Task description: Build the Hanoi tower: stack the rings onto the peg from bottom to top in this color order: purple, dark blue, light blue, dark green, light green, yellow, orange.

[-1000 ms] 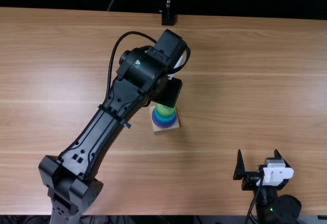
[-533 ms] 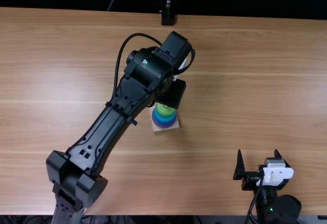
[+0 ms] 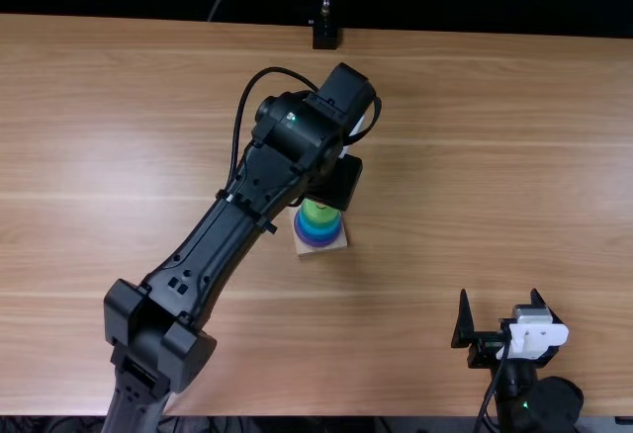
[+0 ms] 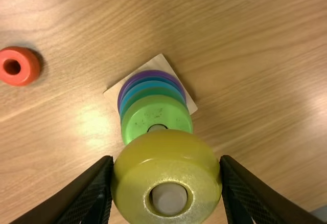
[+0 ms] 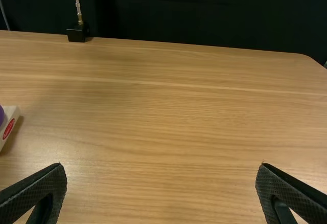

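Around peg (image 4: 169, 198), yellow ring (image 4: 153, 157) gripped in left fingers (image 3: 336, 184), hole upward, right fingers (image 3: 463, 324) spread

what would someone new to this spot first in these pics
The glossy yellow ring jumps out, held in the left arm's pincer with the peg showing in its hole. Below it, the light green ring tops a banded stack on a square base. Away from that, the bright orange ring lies loose on the table.
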Tool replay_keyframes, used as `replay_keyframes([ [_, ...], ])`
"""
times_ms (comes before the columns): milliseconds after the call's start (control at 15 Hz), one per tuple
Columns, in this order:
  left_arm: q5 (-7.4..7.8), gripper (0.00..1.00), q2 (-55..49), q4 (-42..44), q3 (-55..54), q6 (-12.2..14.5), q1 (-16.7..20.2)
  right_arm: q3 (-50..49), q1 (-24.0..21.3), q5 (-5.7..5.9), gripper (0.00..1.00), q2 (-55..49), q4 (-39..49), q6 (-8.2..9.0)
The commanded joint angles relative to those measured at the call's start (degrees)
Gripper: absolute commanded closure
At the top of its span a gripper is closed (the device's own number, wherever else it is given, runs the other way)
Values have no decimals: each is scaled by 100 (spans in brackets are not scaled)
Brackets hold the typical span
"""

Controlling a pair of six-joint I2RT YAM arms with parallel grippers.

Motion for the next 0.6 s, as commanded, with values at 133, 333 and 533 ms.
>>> replay_keyframes([
  [133,18,96,219,27,124,-70,-136,-412,-65,-57,0,-73,-336,-35],
  [333,29,0,193,-58,124,-70,-127,-412,-65,-57,0,-73,-336,-35],
  [533,493,0,140,-58,45,-70,-31,-412,-65,-57,0,-73,-336,-35],
])
